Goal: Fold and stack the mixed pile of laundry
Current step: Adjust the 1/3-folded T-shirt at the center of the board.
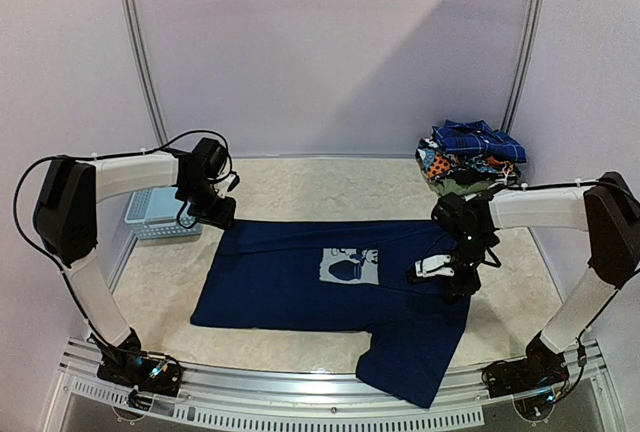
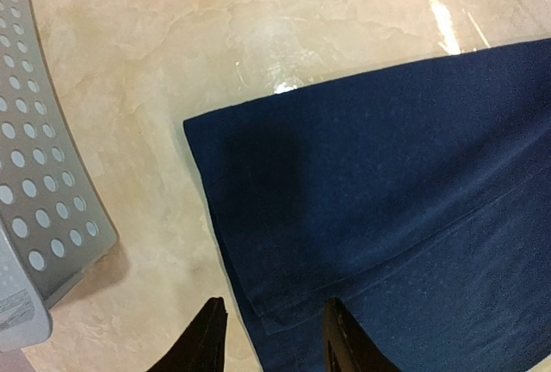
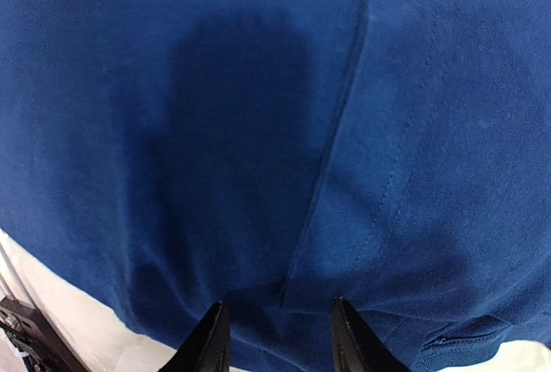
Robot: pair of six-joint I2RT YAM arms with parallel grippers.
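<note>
A navy T-shirt (image 1: 300, 282) with a pale chest print (image 1: 350, 264) lies spread flat on the table, one sleeve hanging toward the near edge. My left gripper (image 1: 220, 218) hovers at its far-left corner. In the left wrist view the left gripper (image 2: 274, 337) is open astride the hem corner of the T-shirt (image 2: 387, 182), one finger over bare table. My right gripper (image 1: 452, 282) is over the shirt's right side. In the right wrist view the right gripper (image 3: 277, 337) is open above a seam in the T-shirt (image 3: 258, 131), holding nothing. The rest of the laundry pile (image 1: 470, 157) sits back right, a blue plaid shirt (image 1: 480, 139) on top.
A light-blue perforated basket (image 1: 160, 214) stands at the left, close to my left gripper, and its wall (image 2: 43, 191) fills the left of the left wrist view. Pale marble-look tabletop (image 1: 320, 187) lies beyond the shirt. A metal rail (image 1: 300, 407) runs along the near edge.
</note>
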